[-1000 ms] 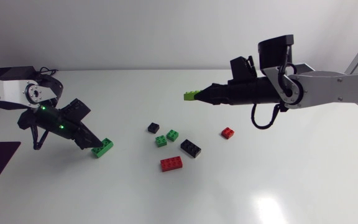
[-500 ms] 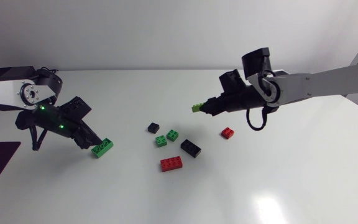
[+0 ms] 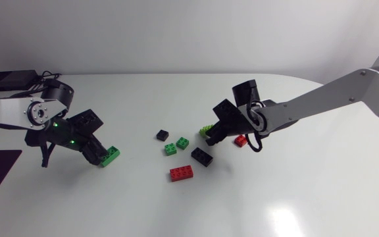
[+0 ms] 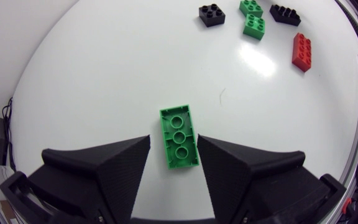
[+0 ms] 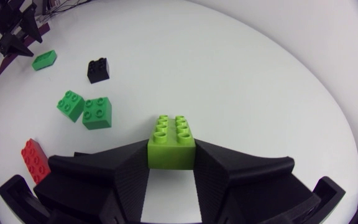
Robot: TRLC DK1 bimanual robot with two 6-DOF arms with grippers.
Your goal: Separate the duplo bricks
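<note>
Right pincer (image 3: 213, 135), mid-frame, clamps lime brick (image 3: 206, 128) low over desk (image 3: 295, 184) (likely for set-down); left pincer (image 4: 173, 142), agape, straddles green brick (image 4: 179, 127).

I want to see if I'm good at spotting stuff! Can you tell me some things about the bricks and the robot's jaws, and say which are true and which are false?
1. The right jaws are shut on a lime green brick. True.
2. The left jaws hold a red brick up in the air. False: a dark green brick lies on the table between the left jaws, which are open.
3. A long red brick lies on the table with no jaws around it. True.
4. There is a blue brick on the table. False: the bricks in view are only green, black and red.
</note>
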